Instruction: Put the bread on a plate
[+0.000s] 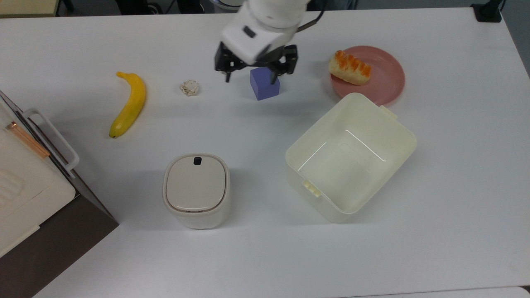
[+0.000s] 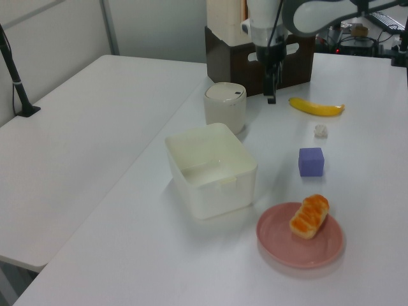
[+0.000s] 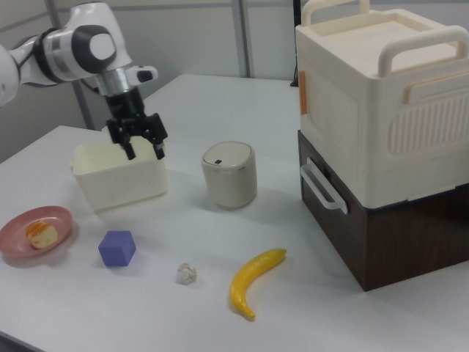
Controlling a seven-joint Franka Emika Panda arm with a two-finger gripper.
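The bread (image 1: 350, 68), a small loaf with an orange glazed top, lies on the pink plate (image 1: 387, 85) near its edge on the top view's left. It also sits on the plate (image 2: 280, 245) as the bread (image 2: 309, 215) in the left view, and as the bread (image 3: 42, 233) on the plate (image 3: 64, 218) in the right view. My gripper (image 1: 256, 73) hangs open and holds nothing, high above the table over the purple cube (image 1: 265, 86), well apart from the plate. The gripper (image 3: 144, 150) shows its spread fingers in the right view; in the left view the gripper (image 2: 271, 95) appears edge-on.
A cream square tub (image 1: 343, 165) stands open just in front of the plate. A lidded bin (image 1: 196, 190), a banana (image 1: 128, 103) and a small wrinkly ball (image 1: 189, 87) lie toward the top view's left. A large cream case (image 3: 381, 95) sits on a brown base.
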